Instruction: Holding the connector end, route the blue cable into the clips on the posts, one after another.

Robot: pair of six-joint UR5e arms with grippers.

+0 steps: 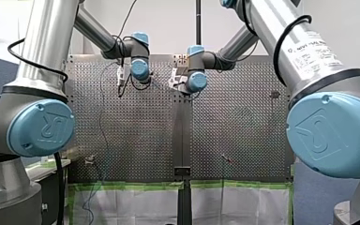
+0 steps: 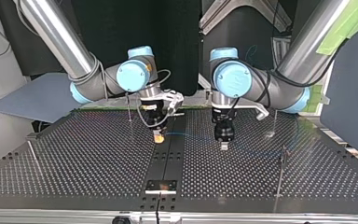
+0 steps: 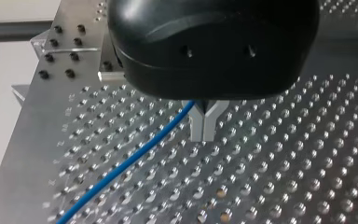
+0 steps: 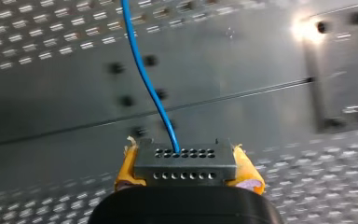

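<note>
Blue cable (image 4: pixel 138 60): one length of it, ending in one grey connector (image 4: pixel 182 163) with two rows of small holes. Two arms work over one perforated table (image 2: pixel 74 154). In the top view I count four thin posts, taken from the table's middle: one (image 2: pixel 31 151) at 9 o'clock by the edge, one (image 2: pixel 129 107) near 11 o'clock, one (image 2: pixel 274 123) past 2 o'clock and one (image 2: pixel 281 172) just past 3 o'clock. Their clips are too small to tell whether any holds cable. My right gripper (image 4: pixel 186 169) clamps the connector by its two short ends between its yellow pads (image 4: pixel 246 170), the connector's long axis lying crosswise from pad to pad. The cable leaves the upper row of holes and runs straight ahead, away from the gripper, just above the table. My left gripper (image 3: pixel 204 122) has its metal fingers (image 3: pixel 196 125) pinched together on the cable, which comes out between them and slants away across the holes. In the top view both grippers point down near the table's middle, my left at 3 o'clock of my right. The stretch of cable between them lies along the 9-to-3 line, connector end at 9.
</note>
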